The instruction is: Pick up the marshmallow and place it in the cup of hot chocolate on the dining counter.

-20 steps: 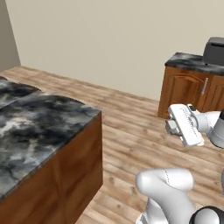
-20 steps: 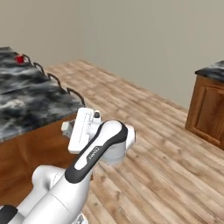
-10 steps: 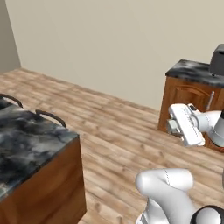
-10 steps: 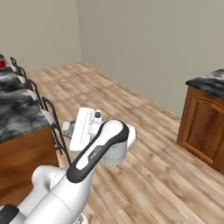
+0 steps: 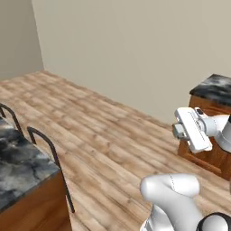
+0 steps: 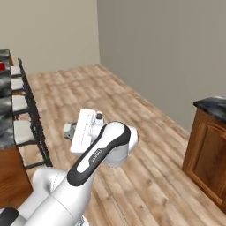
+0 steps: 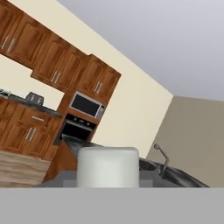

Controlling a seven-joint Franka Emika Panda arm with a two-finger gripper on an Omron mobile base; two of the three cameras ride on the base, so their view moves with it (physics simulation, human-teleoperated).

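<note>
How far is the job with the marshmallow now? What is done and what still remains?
Done, it seems: the marshmallow sits right before the hand camera, off any surface, so the claw appears to grip it. In hand: carrying it above the wooden floor. Left: reach the dining counter, where a red spot on it may be the cup, and drop it in.

Folded back over its base, forearm raised, white hand (image 5: 193, 129) tilted edge-on at mid height; finger state hidden.
</note>
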